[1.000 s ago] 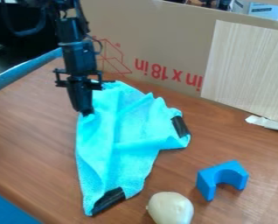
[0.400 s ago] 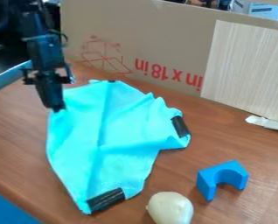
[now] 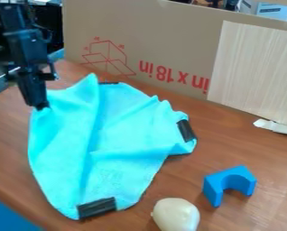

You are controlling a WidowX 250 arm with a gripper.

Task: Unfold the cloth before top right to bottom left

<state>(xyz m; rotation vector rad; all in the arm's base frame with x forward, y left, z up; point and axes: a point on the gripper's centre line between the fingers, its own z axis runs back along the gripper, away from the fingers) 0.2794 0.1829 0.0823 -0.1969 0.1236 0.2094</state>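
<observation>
Turquoise cloth (image 3: 125, 131) spread in loose folds on the wooden desk (image 3: 236, 144), one corner gripped.
Fingers closed together, the black hand (image 3: 39, 107) pinches the cloth's left corner, towards the desk's far left edge; a raised fold runs down beside it, a black patch (image 3: 97, 207) marks the near end, and the blue block (image 3: 213, 187) stands apart, right.

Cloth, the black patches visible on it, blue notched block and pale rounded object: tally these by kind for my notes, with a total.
Cyan cloth: 1
Black patches visible on it: 3
Blue notched block: 1
Pale rounded object: 1
Total: 6
</observation>
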